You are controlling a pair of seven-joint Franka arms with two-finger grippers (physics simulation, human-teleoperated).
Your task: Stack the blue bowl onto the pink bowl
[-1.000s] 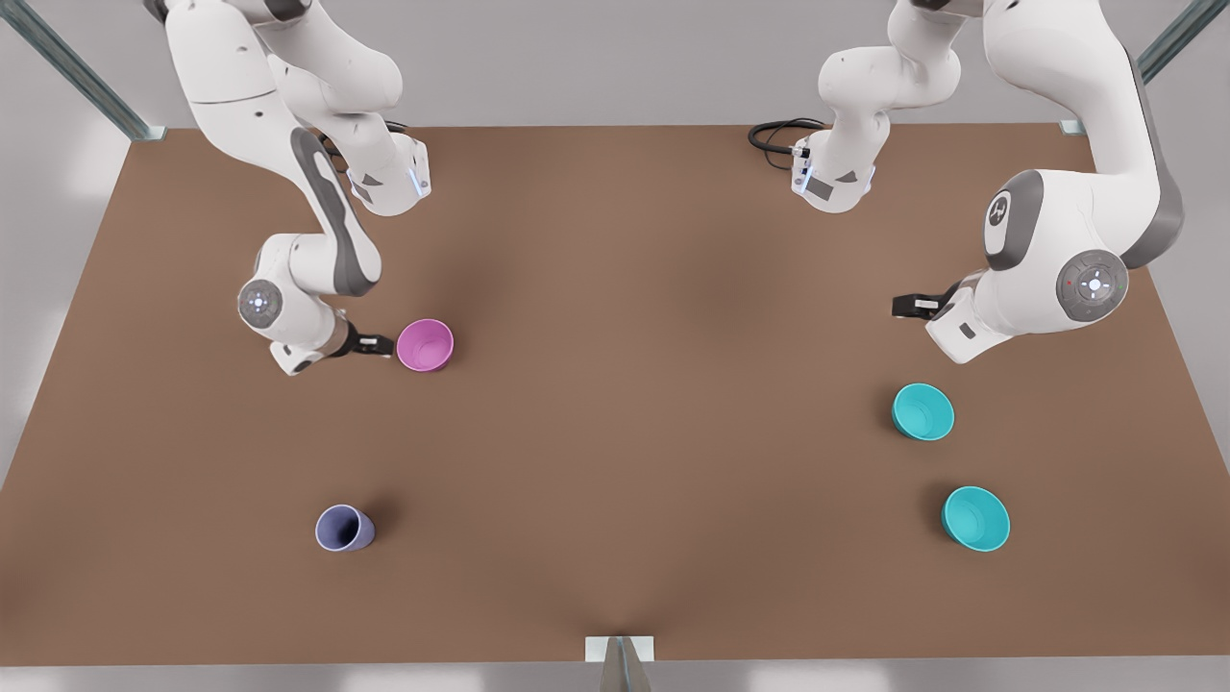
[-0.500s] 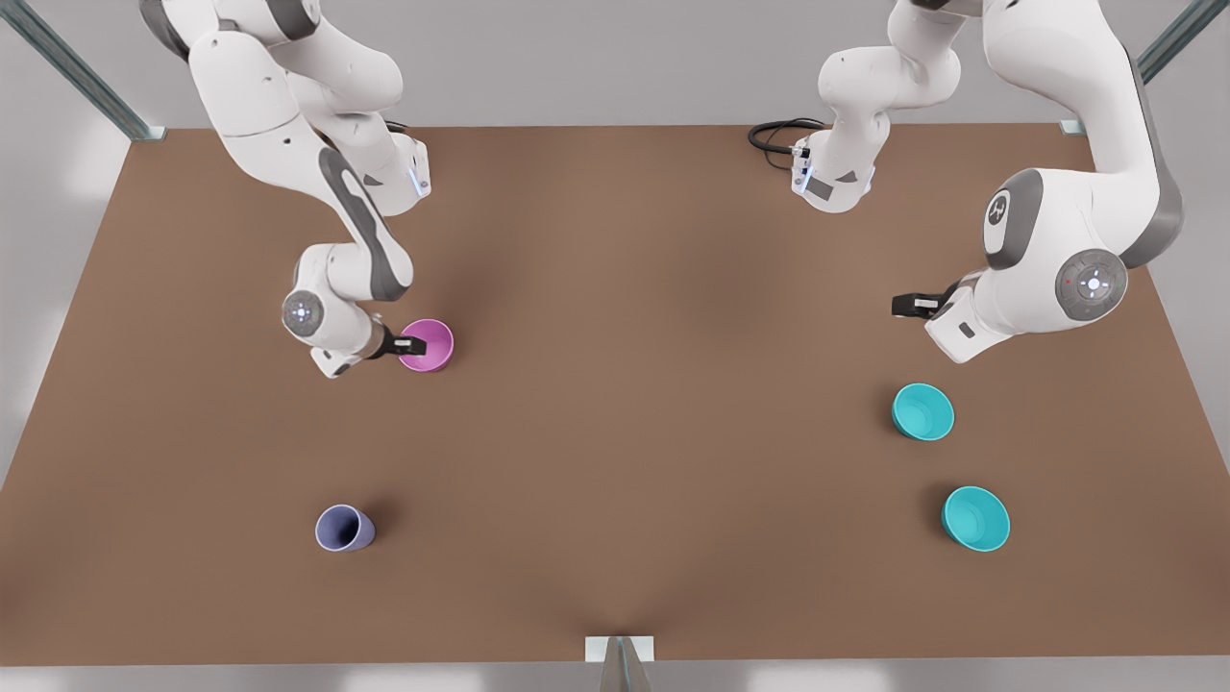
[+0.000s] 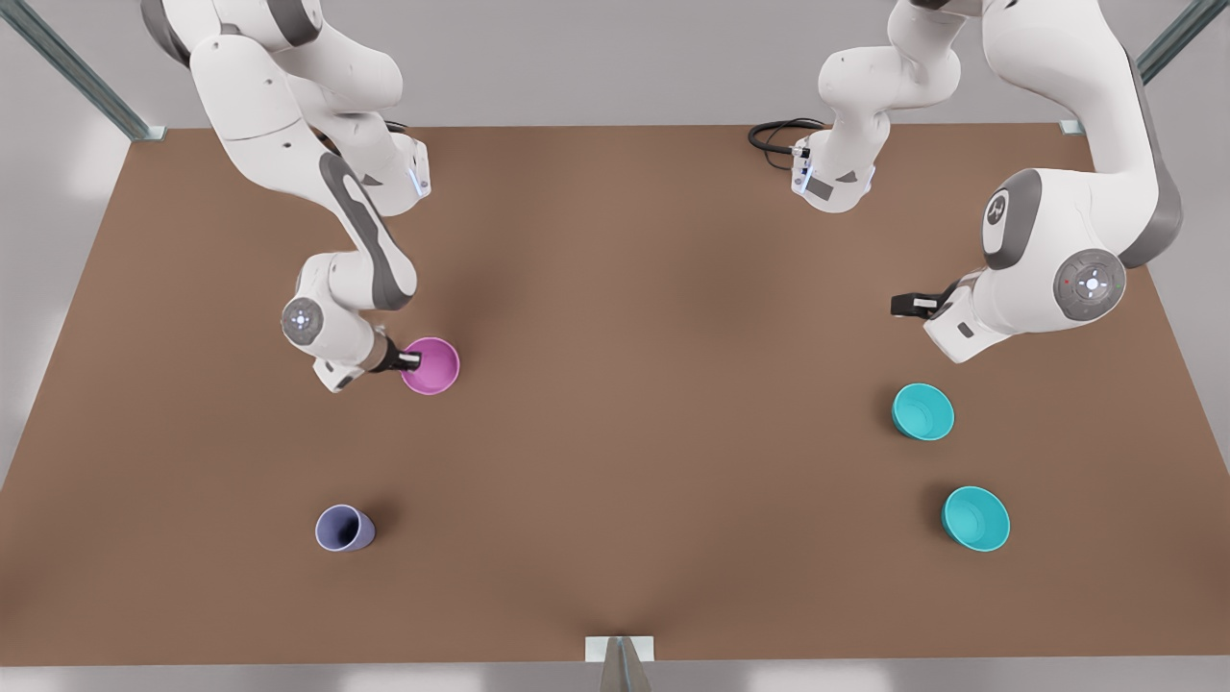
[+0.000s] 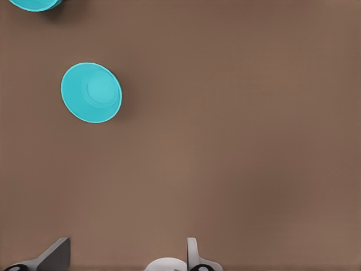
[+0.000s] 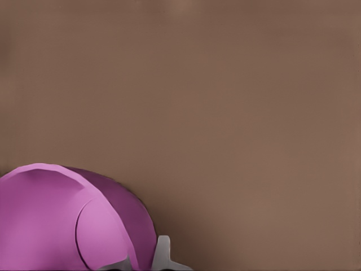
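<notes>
The pink bowl (image 3: 432, 366) is on the front view's left, with my right gripper (image 3: 409, 361) shut on its near rim. In the right wrist view one fingertip (image 5: 163, 255) lies outside the pink bowl's wall (image 5: 51, 220) and the other inside it. Two alike blue bowls stand on the table at the front view's right: one (image 3: 923, 411) nearer my left gripper (image 3: 903, 306), the other (image 3: 975, 518) closer to the front edge. The left gripper (image 4: 124, 258) waits open above bare table, apart from the nearer blue bowl (image 4: 91, 92); the other blue bowl (image 4: 31, 3) shows partly at the picture's edge.
A periwinkle-purple cup (image 3: 344, 528) stands at the front left of the brown table (image 3: 634, 384). A black cable (image 3: 776, 135) lies at the table's back edge. Broad bare table separates the pink bowl from the blue bowls.
My right gripper moved right onto the pink bowl's rim and took hold of it; the bowl has shifted slightly toward the front edge. The left arm has not moved.
</notes>
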